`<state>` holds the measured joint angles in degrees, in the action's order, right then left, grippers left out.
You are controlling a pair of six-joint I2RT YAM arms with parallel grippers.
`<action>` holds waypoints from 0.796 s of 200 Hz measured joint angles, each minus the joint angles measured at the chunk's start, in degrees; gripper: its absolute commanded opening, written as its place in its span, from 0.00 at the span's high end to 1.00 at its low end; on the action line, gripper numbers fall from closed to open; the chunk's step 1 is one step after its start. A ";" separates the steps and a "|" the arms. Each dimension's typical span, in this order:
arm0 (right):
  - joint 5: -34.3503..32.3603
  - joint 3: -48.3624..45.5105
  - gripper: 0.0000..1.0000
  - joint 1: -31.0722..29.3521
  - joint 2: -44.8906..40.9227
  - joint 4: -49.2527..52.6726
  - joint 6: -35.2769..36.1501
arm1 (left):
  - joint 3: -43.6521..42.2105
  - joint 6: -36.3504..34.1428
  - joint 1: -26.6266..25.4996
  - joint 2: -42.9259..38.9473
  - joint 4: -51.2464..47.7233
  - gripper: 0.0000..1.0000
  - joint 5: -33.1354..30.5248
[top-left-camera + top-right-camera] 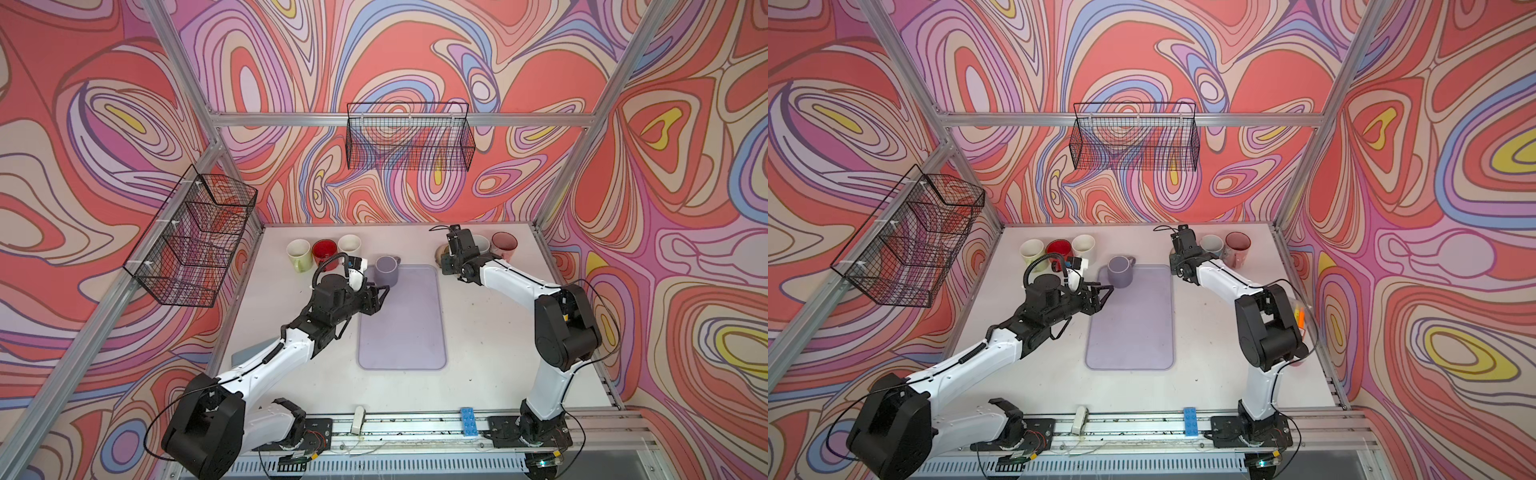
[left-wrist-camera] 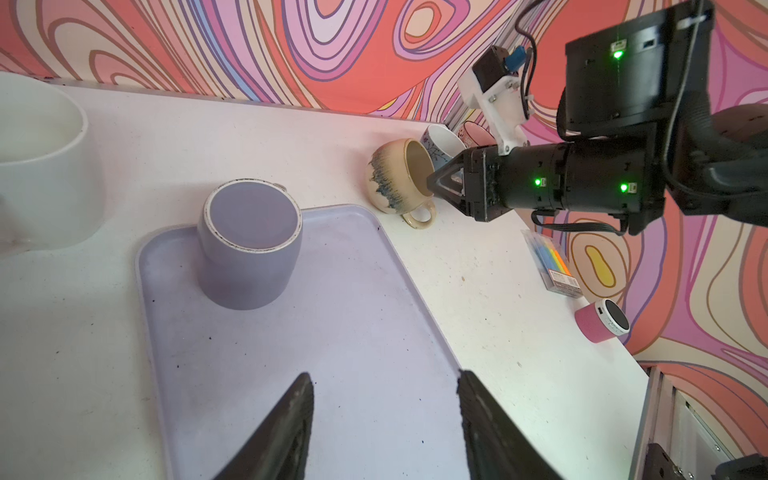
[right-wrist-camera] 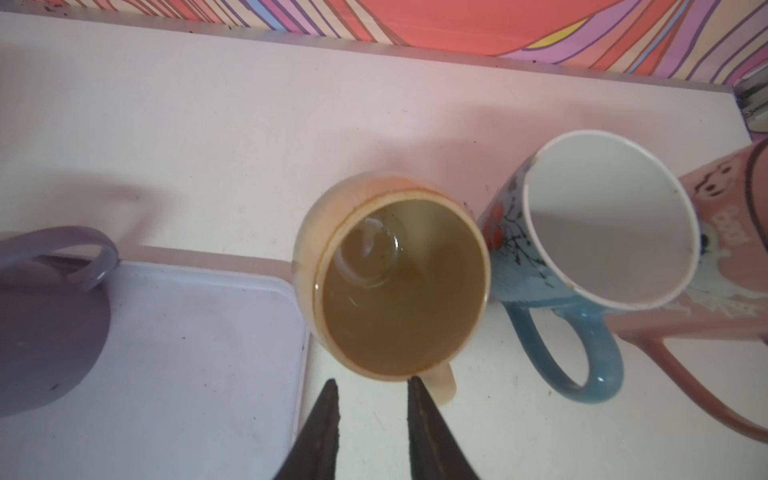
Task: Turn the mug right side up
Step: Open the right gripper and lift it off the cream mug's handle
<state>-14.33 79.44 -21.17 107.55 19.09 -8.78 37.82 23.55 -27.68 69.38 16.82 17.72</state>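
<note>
The lavender mug [image 2: 249, 249] stands upside down with its mouth down, on a corner of the lavender tray [image 1: 403, 332]; it is a little ahead of the left end effector [image 2: 384, 376] and slightly to one side of its line, and its handle points away from that end effector. The left end effector hangs well above the tray with its fingers [image 2: 299, 399] well apart; nothing is between them and they do not touch the mug. The beige mug [image 3: 399, 291] lies on its side, on the worktop [image 1: 478, 353] just beside another corner of the tray; it is right below the right end effector [image 3: 374, 382], with its handle on the side nearest the fingertips. The right end effector points down at the rim near that handle; its fingers keep only a narrow gap, with nothing gripped in it; if one tip touches the rim, it cannot be told. Just beyond the beige mug from this end effector stands a blue mug [image 3: 606, 224], touching it or nearly so, and then a pink mug [image 1: 505, 245]. On the far side of the left end effector, a green mug [image 1: 298, 254], a red mug [image 1: 324, 251] and a white mug [image 1: 349, 244] stand in a row, all mouth up.
</note>
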 measured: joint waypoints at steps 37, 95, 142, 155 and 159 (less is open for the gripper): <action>0.68 5.95 0.71 0.04 4.15 1.92 0.37 | 0.00 -0.02 0.22 0.00 -0.37 0.42 0.00; 2.62 11.34 0.72 1.22 10.34 3.06 -0.11 | -0.66 -0.63 1.40 -0.79 -0.81 0.42 0.02; 3.93 14.62 0.72 1.62 13.18 3.76 -1.18 | -1.31 -0.66 1.55 -0.90 -0.79 0.42 0.02; 4.13 15.50 0.72 1.64 13.70 4.28 -1.31 | -1.46 -0.66 1.64 -0.90 -0.79 0.42 0.07; 4.17 15.76 0.72 1.64 13.86 4.39 -1.33 | -1.51 -0.66 1.70 -0.90 -0.76 0.42 0.07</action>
<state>-10.15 95.20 -19.53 121.40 23.49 -10.11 36.32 22.90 -25.98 68.49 16.05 17.78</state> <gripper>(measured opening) 0.281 0.580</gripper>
